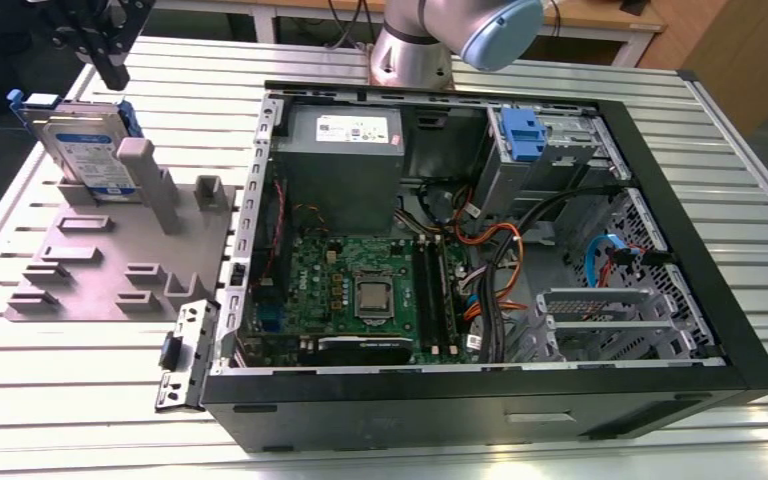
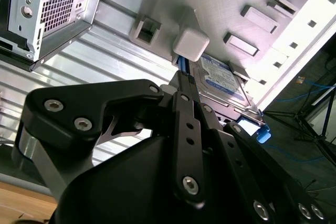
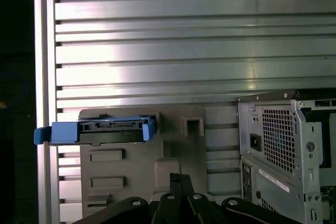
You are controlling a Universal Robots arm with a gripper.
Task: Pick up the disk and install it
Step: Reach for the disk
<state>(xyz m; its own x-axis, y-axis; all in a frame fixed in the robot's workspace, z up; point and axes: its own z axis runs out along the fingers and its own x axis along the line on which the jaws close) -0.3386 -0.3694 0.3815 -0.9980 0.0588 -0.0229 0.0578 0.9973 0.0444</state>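
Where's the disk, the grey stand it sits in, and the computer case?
disk (image 1: 95, 152): exterior view, on its white-and-blue label.
grey stand (image 1: 97, 290): exterior view, bare part of its base plate.
computer case (image 1: 491, 395): exterior view, its black outer wall.

Disk (image 1: 91, 150): silver metal, blue plastic frame; holder (image 1: 91, 280): matt grey plastic; table (image 1: 77, 400): ribbed, shiny metal.

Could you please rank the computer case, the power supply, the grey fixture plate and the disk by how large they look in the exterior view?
Largest to smallest:
1. computer case
2. grey fixture plate
3. power supply
4. disk
No two look alike.
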